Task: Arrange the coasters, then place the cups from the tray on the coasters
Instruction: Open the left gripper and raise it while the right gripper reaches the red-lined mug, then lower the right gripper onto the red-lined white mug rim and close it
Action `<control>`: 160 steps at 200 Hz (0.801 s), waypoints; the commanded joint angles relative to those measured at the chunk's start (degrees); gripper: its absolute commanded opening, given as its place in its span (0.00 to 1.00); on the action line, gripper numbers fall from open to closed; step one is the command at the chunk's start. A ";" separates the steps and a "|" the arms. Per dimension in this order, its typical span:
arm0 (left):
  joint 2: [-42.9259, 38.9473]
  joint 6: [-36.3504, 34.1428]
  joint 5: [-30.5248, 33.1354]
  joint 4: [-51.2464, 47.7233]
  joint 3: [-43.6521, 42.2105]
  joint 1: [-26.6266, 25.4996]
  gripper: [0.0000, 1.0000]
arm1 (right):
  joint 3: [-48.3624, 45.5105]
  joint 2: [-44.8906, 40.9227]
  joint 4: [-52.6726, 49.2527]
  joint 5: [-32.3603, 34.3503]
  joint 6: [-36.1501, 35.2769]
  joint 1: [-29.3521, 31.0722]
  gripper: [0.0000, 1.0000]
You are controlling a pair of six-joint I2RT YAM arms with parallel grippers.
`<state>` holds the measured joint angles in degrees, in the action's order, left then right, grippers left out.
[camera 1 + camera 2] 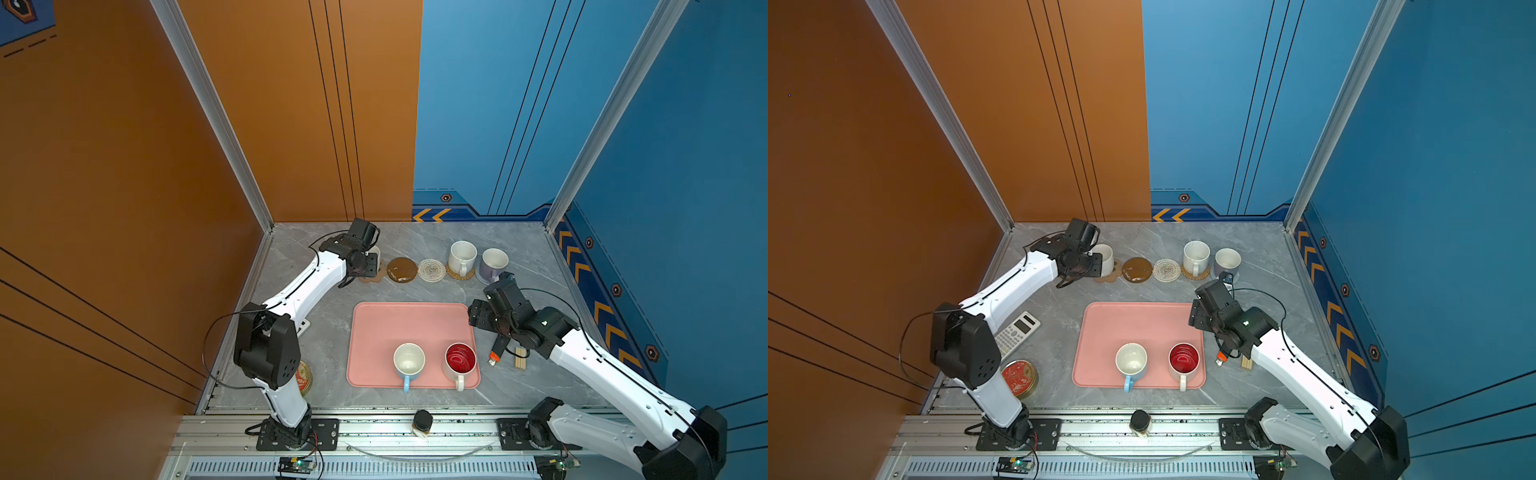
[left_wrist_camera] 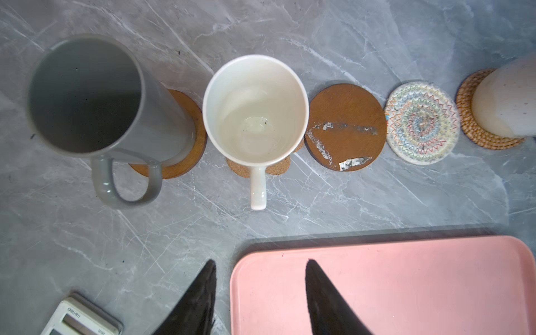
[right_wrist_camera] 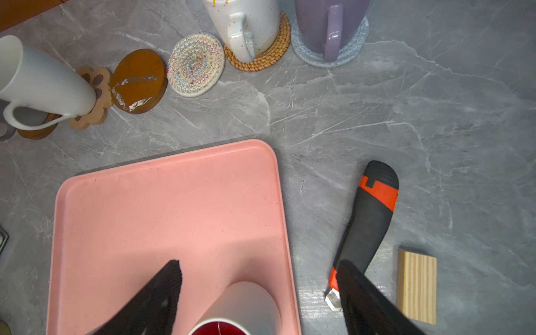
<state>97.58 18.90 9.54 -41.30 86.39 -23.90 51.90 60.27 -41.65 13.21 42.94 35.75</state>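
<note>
Right gripper [image 3: 259,264] is hovering, jaws spread and empty, just beyond the red-lined cup [image 3: 240,307] at the near-right of the tray [image 3: 145,203] — handle pointing near. Left gripper [image 2: 261,262], also spread and empty, is sitting far-left — well apart.

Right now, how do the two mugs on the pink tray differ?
The light blue mug is white inside with a blue handle; the red-lined mug is red inside with a white handle. In both top views the light blue mug stands left of the red-lined mug. Both stand upright on the tray, handles toward its near edge.
</note>
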 commanded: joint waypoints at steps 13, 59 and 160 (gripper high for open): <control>-8.55 2.29 5.47 0.31 -4.71 -3.47 0.50 | -0.40 -1.12 -4.66 5.15 4.51 7.42 0.83; -22.47 6.87 8.08 6.63 -17.43 -8.85 0.55 | -2.17 -2.68 -8.06 10.91 12.56 18.01 0.83; -42.86 10.55 13.03 17.51 -40.10 -18.24 0.58 | -3.57 2.20 -15.11 20.59 30.80 39.02 0.86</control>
<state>57.76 28.62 19.77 -26.70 49.23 -41.06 49.74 61.14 -53.12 29.71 67.31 72.07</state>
